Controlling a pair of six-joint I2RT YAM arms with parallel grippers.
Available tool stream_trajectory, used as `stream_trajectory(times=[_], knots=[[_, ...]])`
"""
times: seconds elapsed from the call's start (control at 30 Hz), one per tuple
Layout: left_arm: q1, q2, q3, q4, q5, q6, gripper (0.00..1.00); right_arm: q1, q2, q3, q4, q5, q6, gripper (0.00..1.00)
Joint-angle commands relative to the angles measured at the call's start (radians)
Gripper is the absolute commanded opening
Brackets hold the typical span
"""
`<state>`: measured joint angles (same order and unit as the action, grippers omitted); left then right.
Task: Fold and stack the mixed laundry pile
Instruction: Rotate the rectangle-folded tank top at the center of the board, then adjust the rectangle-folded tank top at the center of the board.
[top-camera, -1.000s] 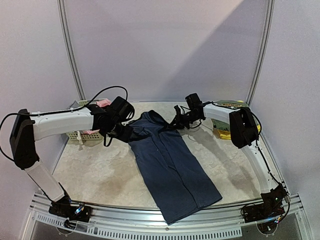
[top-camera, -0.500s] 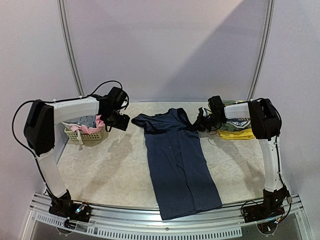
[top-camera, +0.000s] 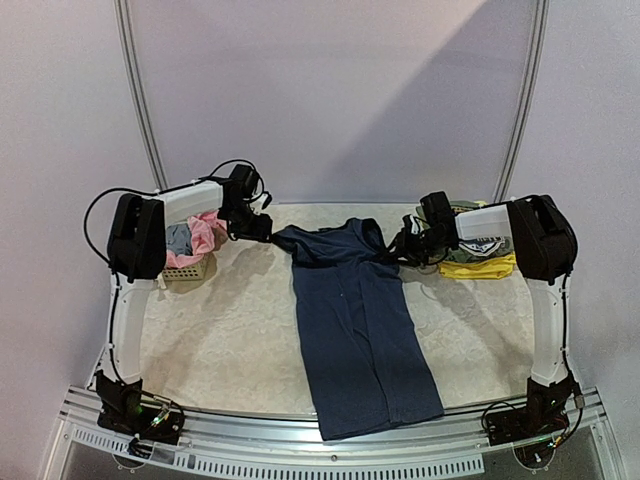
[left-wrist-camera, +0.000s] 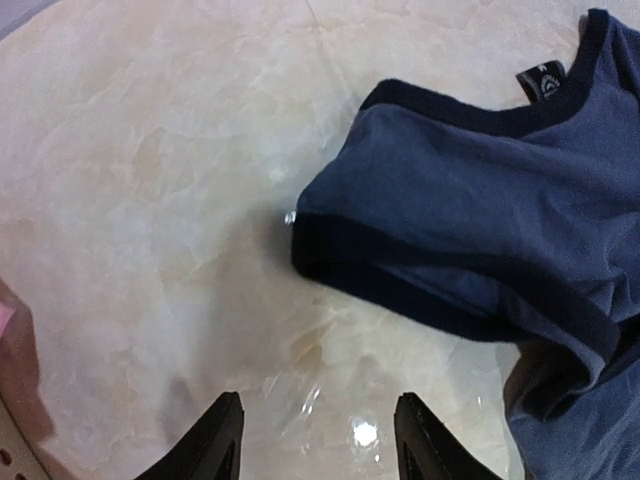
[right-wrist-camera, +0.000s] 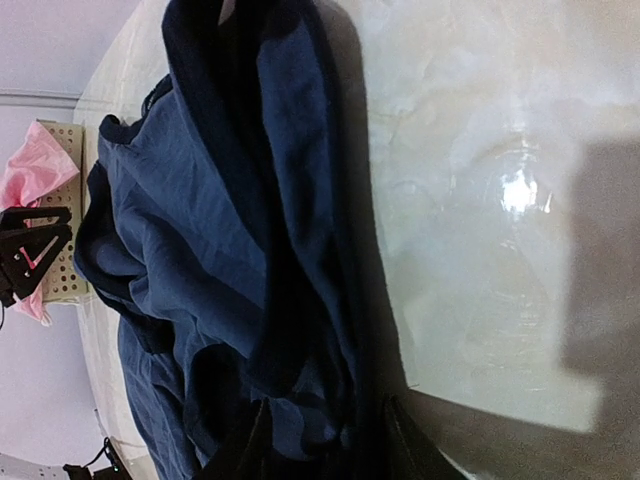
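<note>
Left end effector (left-wrist-camera: 318, 410) hangs open, empty, beside the navy dress (left-wrist-camera: 470, 200); right end effector (right-wrist-camera: 325, 425) stands part-open astride its cloth.

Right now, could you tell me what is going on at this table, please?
A long navy sleeveless dress lies spread lengthwise on the marbled table, with a robot arm at each shoulder. The left gripper hovers open over bare table beside one shoulder. The right gripper is at the other, fingers parted around bunched cloth. Pink and grey cloth sits in the pale lattice basket.
</note>
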<state>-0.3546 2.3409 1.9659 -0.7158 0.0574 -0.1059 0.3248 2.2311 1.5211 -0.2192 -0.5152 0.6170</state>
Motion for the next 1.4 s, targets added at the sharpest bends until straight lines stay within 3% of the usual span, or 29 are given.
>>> stream_trajectory(times=[0.0, 0.33, 0.5, 0.7, 0.87, 1.0, 1.13, 1.37], knots=[[0.019, 0.108, 0.142, -0.067, 0.090, 0.003, 0.52, 0.014, -0.050, 0.000, -0.034, -0.008, -0.030, 0.39], [0.049, 0.277, 0.350, -0.129, 0.160, 0.003, 0.46, 0.049, -0.149, -0.061, -0.064, 0.035, -0.068, 0.43], [0.049, 0.301, 0.359, -0.086, 0.196, -0.008, 0.28, 0.066, -0.183, -0.088, -0.070, 0.049, -0.080, 0.43], [0.050, 0.339, 0.417, -0.053, 0.228, -0.002, 0.17, 0.080, -0.222, -0.115, -0.082, 0.066, -0.092, 0.42], [0.048, 0.331, 0.437, -0.022, 0.245, -0.003, 0.00, 0.081, -0.255, -0.152, -0.090, 0.092, -0.100, 0.43], [0.030, 0.285, 0.445, -0.011, 0.225, 0.022, 0.00, 0.082, -0.281, -0.161, -0.123, 0.155, -0.108, 0.47], [0.015, 0.255, 0.492, -0.022, 0.209, 0.033, 0.00, 0.081, -0.286, -0.153, -0.155, 0.222, -0.117, 0.61], [0.000, 0.243, 0.589, -0.045, 0.144, 0.034, 0.00, 0.082, -0.300, -0.161, -0.167, 0.248, -0.129, 0.65]])
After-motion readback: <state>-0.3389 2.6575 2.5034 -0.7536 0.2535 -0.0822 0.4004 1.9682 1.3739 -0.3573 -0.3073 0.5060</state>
